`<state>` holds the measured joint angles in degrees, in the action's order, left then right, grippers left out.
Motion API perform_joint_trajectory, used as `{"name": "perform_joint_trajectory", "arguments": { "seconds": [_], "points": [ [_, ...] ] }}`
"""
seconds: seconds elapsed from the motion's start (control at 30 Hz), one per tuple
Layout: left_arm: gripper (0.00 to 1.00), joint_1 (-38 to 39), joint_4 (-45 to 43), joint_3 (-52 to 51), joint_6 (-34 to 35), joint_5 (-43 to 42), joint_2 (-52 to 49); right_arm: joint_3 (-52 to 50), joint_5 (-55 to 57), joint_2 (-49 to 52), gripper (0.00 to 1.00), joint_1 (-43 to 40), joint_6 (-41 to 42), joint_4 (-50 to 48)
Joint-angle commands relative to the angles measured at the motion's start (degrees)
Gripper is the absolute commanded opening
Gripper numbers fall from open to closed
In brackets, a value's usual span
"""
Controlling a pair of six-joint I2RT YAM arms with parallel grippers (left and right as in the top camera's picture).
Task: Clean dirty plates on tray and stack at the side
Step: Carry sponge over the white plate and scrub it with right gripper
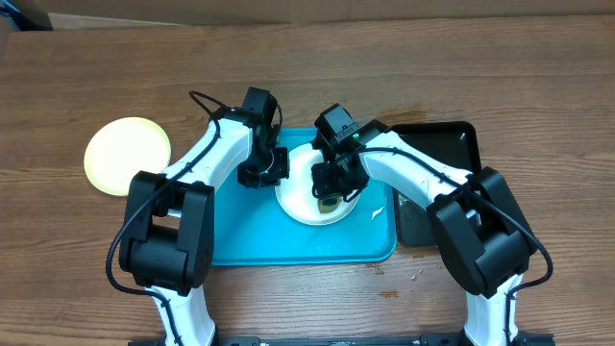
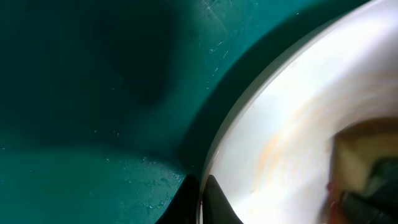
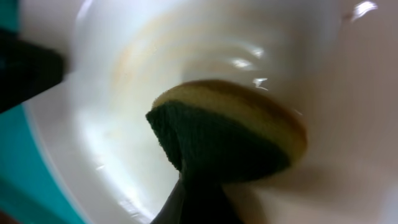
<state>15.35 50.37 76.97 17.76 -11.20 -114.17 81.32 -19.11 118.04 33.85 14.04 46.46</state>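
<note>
Scrubbing step in hand, by the look of it: pressing a yellow-and-green sponge (image 3: 230,134) onto the white plate (image 1: 298,207), with the right gripper (image 1: 332,192) clamped tight on the sponge's green side. Steadying that plate from its left edge with the left gripper (image 2: 200,206), drawn narrow and pinching the rim. Set inside the cyan tray (image 1: 250,240), right of its middle. Marked with faint orange-brown smears across the face in both wrist views, so not clean yet, by this reading.

Next, probably: wiping the sponge over those smears while holding the rim pinch firm, to stop the plate skating on the slick tray floor. Then lifting it off toward the left of the tray, onto the pale yellow-green plate (image 1: 127,156) lying on the wooden table (image 1: 384,58) well left of the tray. Taking that one as the start of the stack, though only as a guess. No third plate to be found; possibly hidden under the white one, cannot tell.

Just right of the tray, touching or nearly so: a black tray (image 1: 442,139), partly covered by the right arm (image 1: 413,173). Crowded above the tray's middle with both wrists close together, so worth watching for a bump while scrubbing.
</note>
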Motion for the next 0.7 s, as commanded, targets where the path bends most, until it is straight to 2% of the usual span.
{"name": "perform_joint_trajectory", "arguments": {
  "seconds": [0.0,0.2,0.33,0.47,0.6,0.67],
  "points": [
    [0.05,0.42,-0.26,0.39,-0.85,-0.42,-0.46,3.34,-15.21,-0.24,0.04,-2.73,-1.03,-0.31],
    [0.04,0.42,-0.22,0.39,-0.87,-0.42,-0.46,5.53,-24.61,-3.96,0.04,-9.14,-1.18,0.44],
    [0.04,0.42,-0.31,0.39,-0.87,-0.37,-0.46,5.51,-31.39,-4.92,0.04,-12.41,-5.46,4.48],
    [0.04,0.42,-0.94,0.39,-0.87,-0.37,-0.46,4.20,-34.84,-4.90,0.04,-14.40,-6.10,8.09],
    [0.04,0.42,-1.29,0.39,-0.85,-0.37,-0.46,2.82,-35.23,-4.90,0.04,-14.64,-14.19,7.50],
    [0.04,0.42,-1.33,0.39,-0.85,-0.37,-0.46,1.90,-34.97,-4.90,0.04,-14.21,-15.69,4.90]
  ]
}}
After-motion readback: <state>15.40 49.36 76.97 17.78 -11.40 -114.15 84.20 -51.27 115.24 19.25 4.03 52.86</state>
